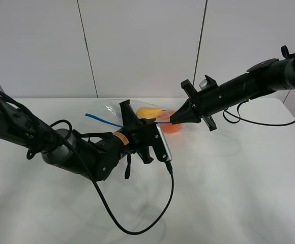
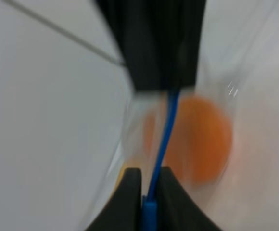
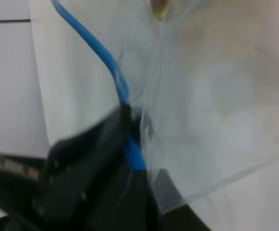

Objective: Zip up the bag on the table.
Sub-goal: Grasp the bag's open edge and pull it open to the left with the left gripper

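Zipper strip (image 2: 161, 139) inside closed gripper (image 2: 149, 182); apparently an orange (image 2: 204, 144) beyond.

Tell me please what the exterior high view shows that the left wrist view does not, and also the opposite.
Only exterior high: the left arm and right arm in full, the black cable looping over the table, and the free end of the blue zipper strip. Only left wrist: the left gripper shut on that strip, seen close. Both: the strip, the orange and the clear bag.
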`<action>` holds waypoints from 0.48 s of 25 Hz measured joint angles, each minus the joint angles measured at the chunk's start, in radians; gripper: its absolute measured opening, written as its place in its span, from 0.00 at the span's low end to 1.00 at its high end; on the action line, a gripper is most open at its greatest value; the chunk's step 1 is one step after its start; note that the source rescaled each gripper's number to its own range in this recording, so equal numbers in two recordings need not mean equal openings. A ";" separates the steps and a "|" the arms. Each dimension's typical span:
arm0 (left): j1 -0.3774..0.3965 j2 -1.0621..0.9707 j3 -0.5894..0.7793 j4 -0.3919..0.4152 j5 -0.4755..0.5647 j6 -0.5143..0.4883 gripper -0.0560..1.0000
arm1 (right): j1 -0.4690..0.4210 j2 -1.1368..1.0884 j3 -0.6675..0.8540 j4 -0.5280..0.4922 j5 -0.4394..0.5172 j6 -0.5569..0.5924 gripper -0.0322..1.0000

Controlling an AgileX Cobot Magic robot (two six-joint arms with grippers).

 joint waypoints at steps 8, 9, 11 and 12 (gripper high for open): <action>0.116 0.000 0.062 0.012 -0.097 0.004 0.05 | 0.000 0.000 0.000 0.009 0.000 0.000 0.03; 0.133 0.000 0.066 0.015 -0.106 0.004 0.05 | 0.000 0.000 0.000 0.011 0.000 0.000 0.03; 0.165 0.000 0.070 0.027 -0.132 0.005 0.05 | 0.000 0.000 0.000 0.012 0.000 0.001 0.03; 0.183 0.000 0.072 0.036 -0.148 0.006 0.05 | 0.001 0.000 -0.001 0.012 0.000 0.001 0.03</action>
